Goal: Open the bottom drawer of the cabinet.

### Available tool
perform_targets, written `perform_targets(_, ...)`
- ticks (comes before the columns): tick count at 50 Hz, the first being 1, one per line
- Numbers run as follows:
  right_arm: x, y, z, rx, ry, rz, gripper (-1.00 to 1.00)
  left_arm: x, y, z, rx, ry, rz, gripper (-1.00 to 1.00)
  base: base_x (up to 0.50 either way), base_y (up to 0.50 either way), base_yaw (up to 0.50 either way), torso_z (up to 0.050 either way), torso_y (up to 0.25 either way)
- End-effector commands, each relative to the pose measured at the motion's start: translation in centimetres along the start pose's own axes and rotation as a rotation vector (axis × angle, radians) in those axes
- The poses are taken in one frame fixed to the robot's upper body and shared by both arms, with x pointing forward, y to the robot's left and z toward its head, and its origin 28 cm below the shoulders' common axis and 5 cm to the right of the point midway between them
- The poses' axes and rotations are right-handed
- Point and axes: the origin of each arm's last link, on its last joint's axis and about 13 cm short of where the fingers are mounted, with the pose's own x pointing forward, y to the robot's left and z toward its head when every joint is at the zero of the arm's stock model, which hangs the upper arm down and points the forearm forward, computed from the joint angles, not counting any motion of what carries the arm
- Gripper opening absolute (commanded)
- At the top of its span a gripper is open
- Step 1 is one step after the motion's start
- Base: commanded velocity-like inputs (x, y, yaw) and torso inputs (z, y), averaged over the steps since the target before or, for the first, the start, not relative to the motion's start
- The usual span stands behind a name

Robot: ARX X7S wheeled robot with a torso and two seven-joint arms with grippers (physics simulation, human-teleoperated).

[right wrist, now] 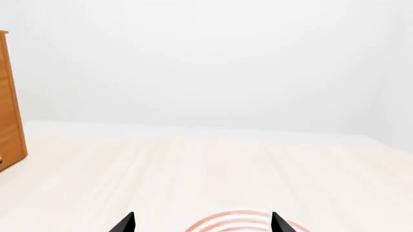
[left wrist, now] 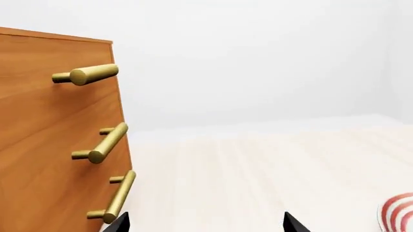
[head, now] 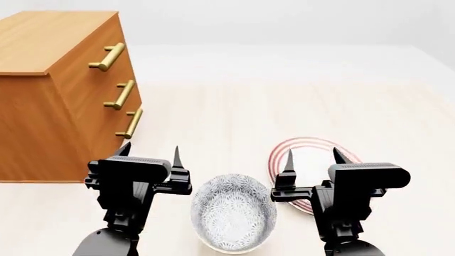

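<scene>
The orange-brown cabinet [head: 50, 96] stands at the far left of the table, its three drawer fronts facing right. The bottom drawer [head: 121, 136] is flush with the fronts above, and its brass handle [head: 132, 122] is the lowest of three. In the left wrist view that handle [left wrist: 119, 198] lies just beside one fingertip. My left gripper [head: 151, 152] is open and empty, a short way in front of the bottom drawer. My right gripper [head: 311, 157] is also open and empty, hovering over the plate, far from the cabinet. Both wrist views show only black fingertips: left gripper [left wrist: 206, 223], right gripper [right wrist: 201, 223].
A clear patterned glass bowl [head: 233, 212] sits between the two arms near the front. A white plate with red rings [head: 313, 160] lies under the right gripper, also seen as the plate [right wrist: 242, 221] and plate [left wrist: 399, 212]. Pale wooden tabletop [head: 284, 106] stretches right of the cabinet.
</scene>
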Motion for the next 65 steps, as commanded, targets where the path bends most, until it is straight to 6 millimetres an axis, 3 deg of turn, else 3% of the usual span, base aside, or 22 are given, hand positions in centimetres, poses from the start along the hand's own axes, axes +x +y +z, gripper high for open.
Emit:
perform_targets(1,-0.1,0.0,0.0,-0.002,-0.002,0.001,1.00,0.0,0.0,0.1,0.002,-0.005,0.005,1.00,0.50,0.00,0.00,0.000,0.000)
perform_targets(16,-0.2,0.0,-0.1,0.022,-0.019,0.035,1.00,0.0,0.1,-0.1,0.003,-0.004,0.007,1.00,0.49,0.00,0.00,0.000,0.001)
perform_targets(29,-0.1,0.0,-0.1,0.001,-0.016,0.022,1.00,0.5,0.2,0.3,-0.001,0.044,0.023,1.00,0.00,0.00,0.00,0.000,0.000)
perform_targets(39,-0.1,0.0,0.1,-0.004,-0.015,0.023,1.00,4.7,0.7,2.9,0.354,0.112,0.063,1.00,0.00,0.00,0.00,0.000,0.000)
perform_targets(41,-0.1,0.0,0.2,-0.004,-0.018,0.020,1.00,5.8,0.5,2.6,0.545,0.140,0.016,1.00,0.00,0.00,0.00,0.000,0.000)
perform_targets(45,-0.1,0.0,0.2,-0.006,-0.019,0.021,1.00,6.7,0.1,1.0,0.755,0.156,0.017,1.00,0.00,0.00,0.00,0.000,0.000)
perform_targets(65,-0.1,0.0,0.3,-0.015,-0.015,0.025,1.00,9.1,0.0,-2.1,0.913,0.256,0.032,1.00,0.00,0.00,0.00,0.000,0.000)
